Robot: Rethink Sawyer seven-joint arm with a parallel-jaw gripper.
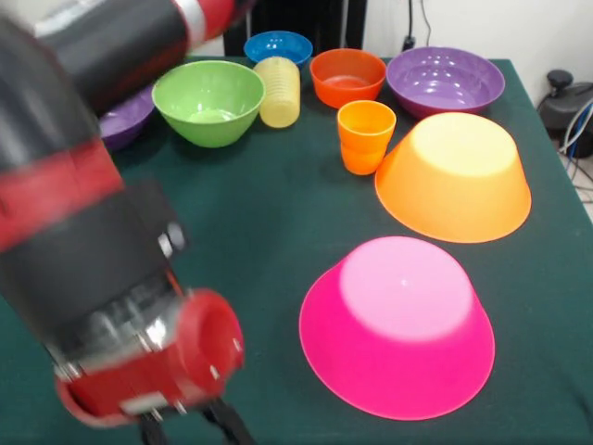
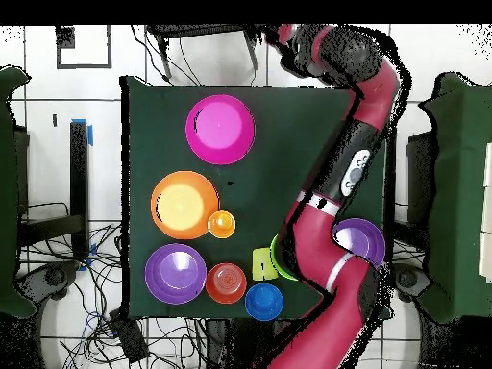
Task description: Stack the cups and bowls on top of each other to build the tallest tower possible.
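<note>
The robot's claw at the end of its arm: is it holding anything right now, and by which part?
It cannot be told. In the front view only the bases of the gripper show at the bottom edge; its tips are cut off. The overhead view does not show it clearly.

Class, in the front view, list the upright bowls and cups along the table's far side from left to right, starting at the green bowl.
green bowl → orange-red bowl → purple bowl. The blue bowl and orange cup overlap these in order, so they are left out.

A dark green table point(image 2: 144, 115) stands on a white tiled floor point(image 2: 58, 115); cables point(image 2: 106, 317) trail beside it.
</note>
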